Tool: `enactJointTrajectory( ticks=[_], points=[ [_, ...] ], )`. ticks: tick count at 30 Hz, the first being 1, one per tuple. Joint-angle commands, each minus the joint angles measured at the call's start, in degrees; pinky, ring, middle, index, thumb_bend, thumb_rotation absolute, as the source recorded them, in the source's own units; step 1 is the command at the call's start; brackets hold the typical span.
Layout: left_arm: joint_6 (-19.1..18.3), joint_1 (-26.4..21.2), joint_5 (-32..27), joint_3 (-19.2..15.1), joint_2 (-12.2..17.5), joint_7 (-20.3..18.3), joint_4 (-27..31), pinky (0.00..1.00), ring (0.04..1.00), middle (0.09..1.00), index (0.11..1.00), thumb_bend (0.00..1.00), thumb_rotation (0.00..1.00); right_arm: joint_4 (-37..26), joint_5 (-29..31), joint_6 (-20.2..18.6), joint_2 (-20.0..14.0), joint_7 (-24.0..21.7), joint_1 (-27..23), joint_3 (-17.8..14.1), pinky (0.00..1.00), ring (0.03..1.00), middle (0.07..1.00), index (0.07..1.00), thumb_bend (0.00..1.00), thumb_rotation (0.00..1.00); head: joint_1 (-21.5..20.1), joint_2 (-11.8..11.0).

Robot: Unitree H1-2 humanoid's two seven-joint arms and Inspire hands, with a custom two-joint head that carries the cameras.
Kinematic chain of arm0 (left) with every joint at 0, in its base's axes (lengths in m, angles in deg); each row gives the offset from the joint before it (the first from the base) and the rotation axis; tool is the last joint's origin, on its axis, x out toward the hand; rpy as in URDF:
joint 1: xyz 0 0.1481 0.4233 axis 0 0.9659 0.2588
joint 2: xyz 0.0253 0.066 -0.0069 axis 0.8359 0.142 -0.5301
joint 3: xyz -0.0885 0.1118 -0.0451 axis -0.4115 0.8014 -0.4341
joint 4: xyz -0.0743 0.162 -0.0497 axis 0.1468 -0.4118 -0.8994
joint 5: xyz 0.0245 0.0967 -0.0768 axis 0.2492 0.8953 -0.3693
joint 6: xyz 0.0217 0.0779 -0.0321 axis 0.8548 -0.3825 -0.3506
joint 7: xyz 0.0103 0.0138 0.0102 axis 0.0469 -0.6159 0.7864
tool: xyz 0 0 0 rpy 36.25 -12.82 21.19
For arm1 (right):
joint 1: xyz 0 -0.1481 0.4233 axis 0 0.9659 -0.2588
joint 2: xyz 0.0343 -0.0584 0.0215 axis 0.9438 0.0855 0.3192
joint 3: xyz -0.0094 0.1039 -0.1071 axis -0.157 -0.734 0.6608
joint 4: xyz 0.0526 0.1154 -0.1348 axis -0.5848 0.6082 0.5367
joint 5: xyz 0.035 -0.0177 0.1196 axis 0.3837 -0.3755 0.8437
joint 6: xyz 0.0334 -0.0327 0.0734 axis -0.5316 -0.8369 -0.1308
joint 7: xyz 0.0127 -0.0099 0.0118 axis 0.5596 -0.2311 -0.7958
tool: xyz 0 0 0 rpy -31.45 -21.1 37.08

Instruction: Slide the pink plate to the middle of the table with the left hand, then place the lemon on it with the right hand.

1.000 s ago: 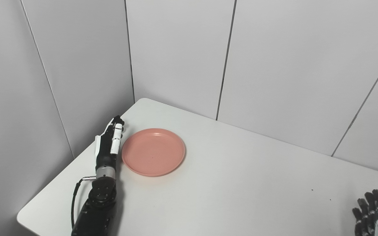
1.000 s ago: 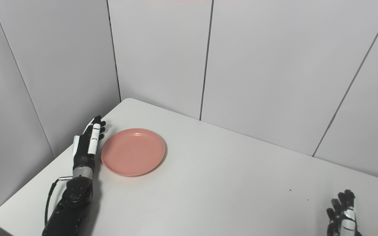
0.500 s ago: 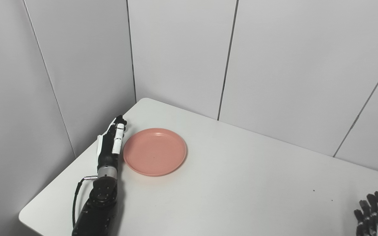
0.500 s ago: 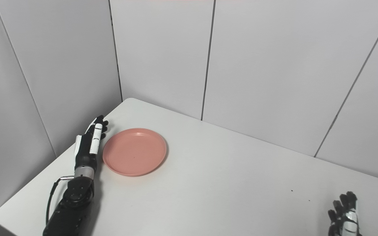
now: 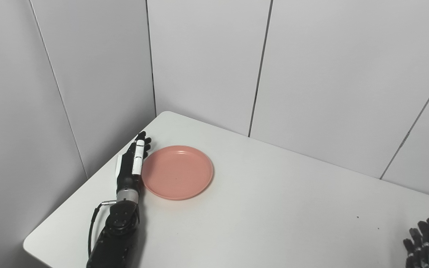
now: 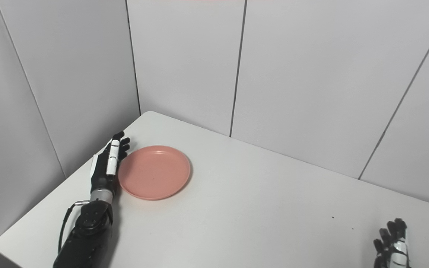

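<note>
left hand [image 5: 130, 165] flat, fingers straight, grasping nothing, at pink plate [image 5: 177, 172] left rim | table [image 5: 274, 208] far-left corner | push sideways, keep edge contact, slow

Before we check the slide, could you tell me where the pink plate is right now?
The pink plate lies on the table's far-left part near the wall corner, with the left hand against its left rim.
</note>
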Motion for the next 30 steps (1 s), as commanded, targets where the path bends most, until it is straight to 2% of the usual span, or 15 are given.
enactJointTrajectory(
  ticks=[1, 14, 20, 30],
  points=[
    [-1.7, -0.6, -1.3, 2.0, -1.9, -3.2, 0.0, 0.87, 0.856, 0.843, 0.834, 0.61, 1.0, -2.4, 0.2, -0.6, 0.1, -0.1, -0.9, -0.1, 1.0, 1.0, 1.0, 1.0, 0.34, 1.0, -0.1, 0.1],
    [-1.2, -1.0, -1.6, 3.7, -2.0, -4.9, -0.5, 0.88, 0.869, 0.854, 0.853, 0.61, 1.0, -2.5, 0.2, -0.6, 0.1, -0.1, -0.7, 0.1, 1.0, 1.0, 1.0, 1.0, 0.35, 1.0, -0.4, 0.5],
    [-0.7, -1.7, -2.4, 4.2, -2.9, -5.6, -0.9, 0.86, 0.847, 0.829, 0.834, 0.62, 1.0, -3.0, 0.0, -1.3, 0.2, -0.1, -0.7, 0.3, 1.0, 1.0, 1.0, 1.0, 0.35, 1.0, -0.8, 0.7],
    [-0.4, -2.7, -4.5, 5.3, -4.7, -7.5, -1.4, 0.85, 0.852, 0.842, 0.838, 0.63, 1.0, -3.1, -0.2, -1.1, 0.7, 0.1, -0.8, 0.3, 1.0, 1.0, 1.0, 1.0, 0.36, 1.0, -1.7, 0.8]
  ],
)
